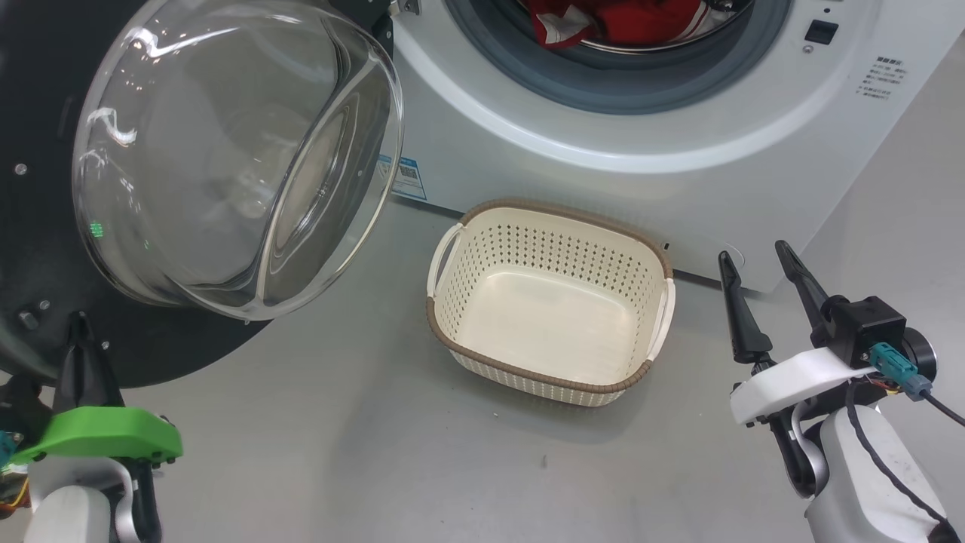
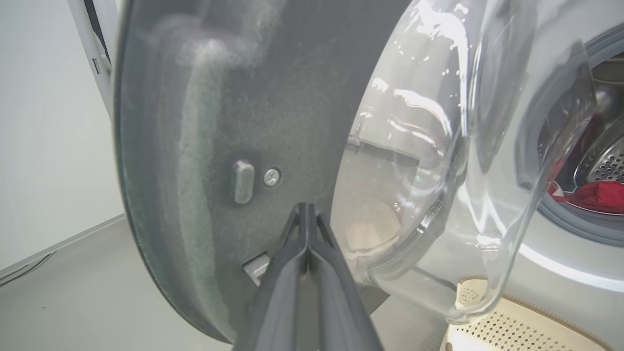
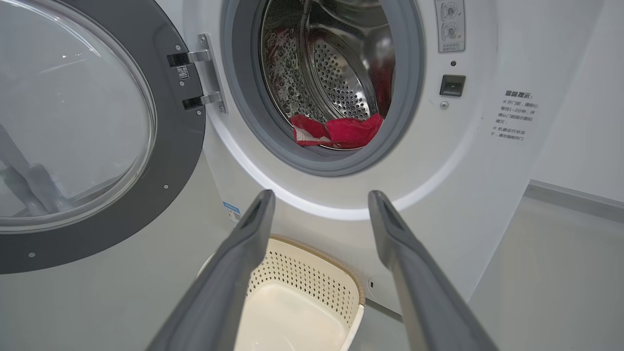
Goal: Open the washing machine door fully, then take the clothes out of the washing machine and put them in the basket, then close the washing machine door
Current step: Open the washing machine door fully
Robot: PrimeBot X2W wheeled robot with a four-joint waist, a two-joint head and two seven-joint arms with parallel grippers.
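Standing open, the washing machine door has the left gripper, fingers pressed together, at its lower rim. The right gripper hangs spread beside the basket; the clothes lie inside the washing machine, at its drum's front edge.

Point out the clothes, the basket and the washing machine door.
clothes [image 3: 348, 131]: right wrist view, middle of the red fabric.
basket [image 1: 558, 207]: head view, far brown rim.
washing machine door [image 1: 226, 166]: head view, centre of the glass bowl.
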